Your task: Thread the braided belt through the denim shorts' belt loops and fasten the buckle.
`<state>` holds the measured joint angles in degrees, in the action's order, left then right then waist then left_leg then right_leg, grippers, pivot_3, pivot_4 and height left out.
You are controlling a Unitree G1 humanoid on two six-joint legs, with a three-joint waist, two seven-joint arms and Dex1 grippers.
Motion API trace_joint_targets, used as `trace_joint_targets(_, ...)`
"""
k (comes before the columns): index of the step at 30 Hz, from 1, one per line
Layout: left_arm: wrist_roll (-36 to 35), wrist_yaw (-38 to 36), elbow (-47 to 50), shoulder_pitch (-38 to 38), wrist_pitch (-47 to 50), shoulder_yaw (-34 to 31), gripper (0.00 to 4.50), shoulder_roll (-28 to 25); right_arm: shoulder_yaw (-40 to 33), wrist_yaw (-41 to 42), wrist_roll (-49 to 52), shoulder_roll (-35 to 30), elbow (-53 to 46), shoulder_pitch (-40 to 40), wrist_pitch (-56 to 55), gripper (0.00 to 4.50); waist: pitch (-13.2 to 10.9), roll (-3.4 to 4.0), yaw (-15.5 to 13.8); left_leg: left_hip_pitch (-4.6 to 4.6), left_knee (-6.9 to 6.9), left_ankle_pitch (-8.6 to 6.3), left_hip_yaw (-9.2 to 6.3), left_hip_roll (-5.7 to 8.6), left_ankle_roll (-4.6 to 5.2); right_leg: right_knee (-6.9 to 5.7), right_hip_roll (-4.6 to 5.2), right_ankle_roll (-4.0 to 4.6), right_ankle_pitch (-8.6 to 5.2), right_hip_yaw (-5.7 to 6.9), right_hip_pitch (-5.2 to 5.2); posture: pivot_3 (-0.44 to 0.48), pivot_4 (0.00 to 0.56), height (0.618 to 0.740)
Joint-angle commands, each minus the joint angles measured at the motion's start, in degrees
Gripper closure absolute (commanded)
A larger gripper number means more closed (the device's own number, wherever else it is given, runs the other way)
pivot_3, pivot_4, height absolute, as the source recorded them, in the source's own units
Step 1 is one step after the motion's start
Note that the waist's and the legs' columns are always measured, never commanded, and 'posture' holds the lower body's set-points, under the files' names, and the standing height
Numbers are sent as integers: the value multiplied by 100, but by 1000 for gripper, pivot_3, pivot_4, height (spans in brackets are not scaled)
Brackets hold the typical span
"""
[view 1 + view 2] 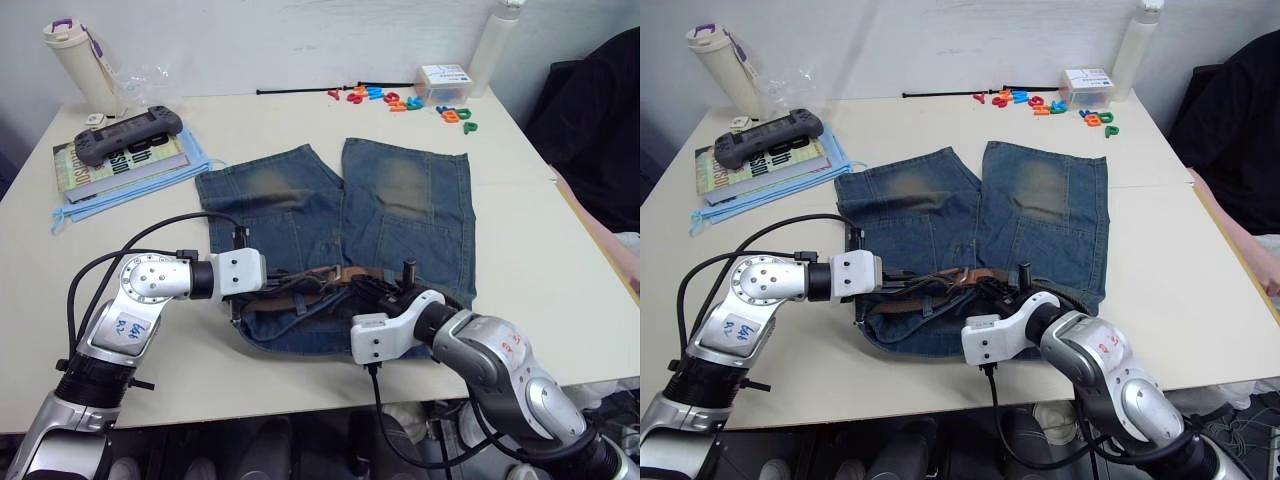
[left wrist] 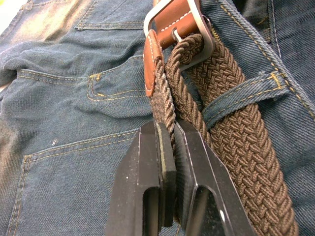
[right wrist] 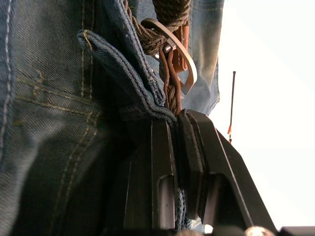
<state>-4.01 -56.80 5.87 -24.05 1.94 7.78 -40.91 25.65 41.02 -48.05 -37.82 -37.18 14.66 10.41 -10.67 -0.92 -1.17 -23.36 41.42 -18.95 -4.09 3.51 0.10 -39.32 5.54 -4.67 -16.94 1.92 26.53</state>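
From my head, the denim shorts [image 1: 335, 235] lie flat on the table [image 1: 540, 280], waistband toward me, and the braided belt [image 1: 310, 283] runs along that waistband between my left gripper [image 1: 268, 283] and my right gripper [image 1: 385, 293]. Beyond the shorts' legs a small clear box [image 1: 446, 84] sits among scattered coloured letters; what it holds I cannot tell.

At my left wrist, my 2 fingers pinch an edge of the braid just short of the buckle [image 2: 179, 27], beside a belt loop [image 2: 241, 93].

At my right wrist, my fingers clamp waistband denim and strap below the buckle.

Pulling unevenly could slip the braid free or bunch the waistband
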Motion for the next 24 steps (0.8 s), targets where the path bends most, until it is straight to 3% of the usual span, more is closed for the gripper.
trace_joint_targets(1,-26,-24,261,52,-34,-16,4500,-37,-284,-41,-60,92,56,272,-196,4460,0,-1,0,1,0,0,1,0,0,-2,0,0,0,-3,0,0,150,659)
trace_joint_targets(11,-14,-32,390,132,4,-61,4500,-169,-334,-25,-91,593,83,91,-185,4460,-4,-8,4,1,9,-1,7,0,0,-19,-2,4,-5,-20,7,0,150,659)
trace_joint_targets(24,-178,-140,576,223,4,-477,4500,-684,-322,95,-179,715,130,-30,-218,4460,-4,-12,83,3,10,-12,8,-3,15,-26,-4,8,-7,-22,9,0,150,659)
